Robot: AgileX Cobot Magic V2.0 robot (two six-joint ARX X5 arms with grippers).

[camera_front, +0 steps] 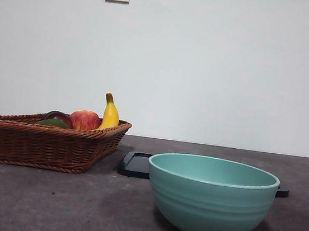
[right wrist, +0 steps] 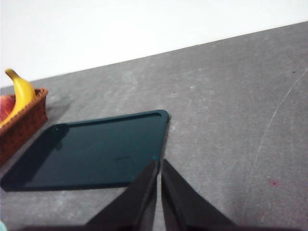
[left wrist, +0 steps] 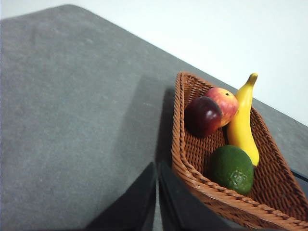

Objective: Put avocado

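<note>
The avocado (left wrist: 231, 169), dull dark green and rounded, lies in the brown wicker basket (left wrist: 192, 159) beside a banana; in the front view only its top (camera_front: 52, 122) shows over the basket rim (camera_front: 51, 131). My left gripper (left wrist: 158, 171) hangs shut above the table just outside the basket's corner, apart from the avocado. Over the near edge of a dark tray (right wrist: 96, 149), my right gripper (right wrist: 159, 168) is shut with nothing in it. Neither gripper shows in the front view.
The basket also holds a banana (left wrist: 242, 118), a red apple (left wrist: 224, 102) and a dark red-purple fruit (left wrist: 203, 116). A teal bowl (camera_front: 210, 195) stands at the front right, with the dark tray (camera_front: 136, 164) behind it. A wall closes off the table's far side.
</note>
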